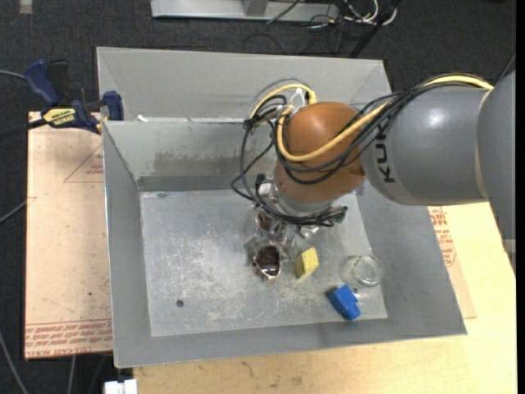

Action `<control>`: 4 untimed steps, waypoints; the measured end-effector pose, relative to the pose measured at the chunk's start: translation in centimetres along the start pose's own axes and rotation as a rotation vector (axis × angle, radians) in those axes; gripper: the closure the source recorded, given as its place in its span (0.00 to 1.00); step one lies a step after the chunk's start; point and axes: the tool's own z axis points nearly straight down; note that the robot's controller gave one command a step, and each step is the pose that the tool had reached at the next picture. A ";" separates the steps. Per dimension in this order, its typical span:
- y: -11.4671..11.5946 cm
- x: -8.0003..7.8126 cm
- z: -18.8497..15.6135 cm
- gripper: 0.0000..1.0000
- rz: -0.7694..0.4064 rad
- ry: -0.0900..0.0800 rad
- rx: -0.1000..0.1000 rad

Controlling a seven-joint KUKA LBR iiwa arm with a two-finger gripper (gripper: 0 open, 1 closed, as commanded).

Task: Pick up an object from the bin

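We record one camera, set above the grey bin (189,253) and facing down into it at a slight slant, so that the inner face of the far wall (238,84) shows at the frame's top. The range is moderate: the whole bin lies within the frame, with dark floor (82,15) beyond it. The arm (443,146) enters from the frame's right.

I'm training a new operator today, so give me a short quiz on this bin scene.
1. True or false: the blue block touches the yellow block.
2. Which lies nearest the end effector? A) blue block B) dark round thing C) yellow block
3. Fill in: the arm enters from the view's ____.
Key: 1 false; 2 B; 3 right.
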 end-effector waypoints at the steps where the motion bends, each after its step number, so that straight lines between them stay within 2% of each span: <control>1: 0.2 0.0 -1.1 1.00 0.000 0.003 -0.006; 4: 0.2 0.0 -7.4 1.00 0.002 0.002 -0.002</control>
